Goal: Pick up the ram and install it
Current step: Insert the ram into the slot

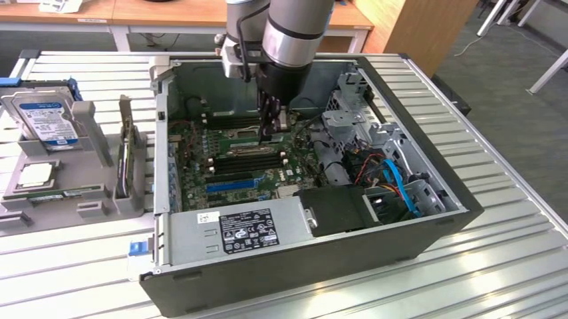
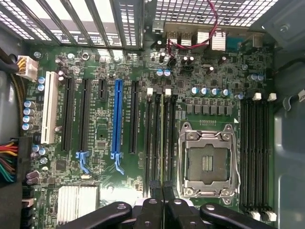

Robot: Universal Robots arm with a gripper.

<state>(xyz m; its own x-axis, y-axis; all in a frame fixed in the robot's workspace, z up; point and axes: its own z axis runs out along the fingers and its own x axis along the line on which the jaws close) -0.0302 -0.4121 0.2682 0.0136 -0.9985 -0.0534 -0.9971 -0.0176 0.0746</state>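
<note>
gripper (image 2: 162, 206) pressed narrowly together, pinching the ram (image 2: 162, 138) edge-on, low over the motherboard (image 2: 102, 71)

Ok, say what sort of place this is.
Probably a robotics lab for PC assembly: an open black computer case on a slatted metal table, a silver robot arm over it, wooden desks behind.

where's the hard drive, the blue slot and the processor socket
hard drive (image 1: 44, 121): exterior view, on its label
blue slot (image 2: 117, 119): wrist view, middle of its length
processor socket (image 2: 208, 163): wrist view, its open centre
</note>
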